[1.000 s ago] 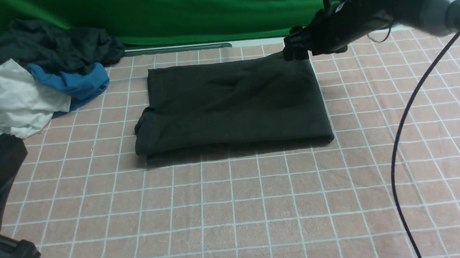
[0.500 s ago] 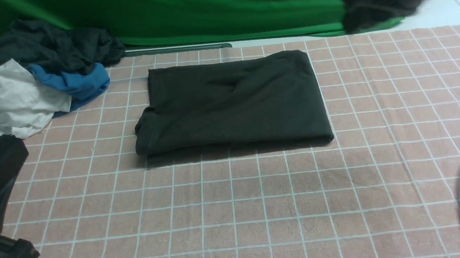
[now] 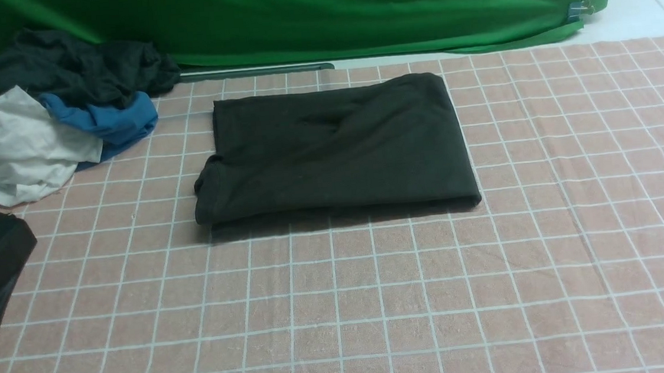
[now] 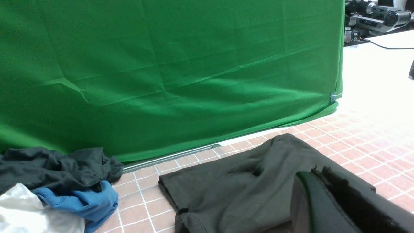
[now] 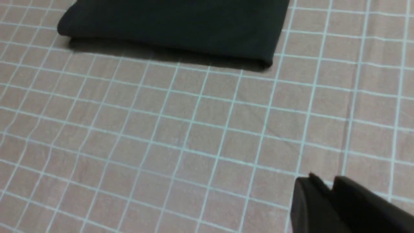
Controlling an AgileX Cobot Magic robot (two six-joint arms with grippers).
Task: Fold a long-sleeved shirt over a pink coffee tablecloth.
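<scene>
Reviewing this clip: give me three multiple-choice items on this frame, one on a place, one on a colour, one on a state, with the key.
1. Where does the pile of loose clothes lie on the pink coffee tablecloth?
A. far left corner
B. near right corner
C. on top of the shirt

2. What colour is the backdrop?
A. blue
B. green
C. white

3. In what state is the long-sleeved shirt?
A. spread out flat with sleeves out
B. folded into a rectangle
C. hanging from a hand

Key: 1 A, the pile sits at the far left by the backdrop. 2 B, the hanging fabric is plain green. 3 B, the shirt lies as a compact rectangle with nothing touching it.
</scene>
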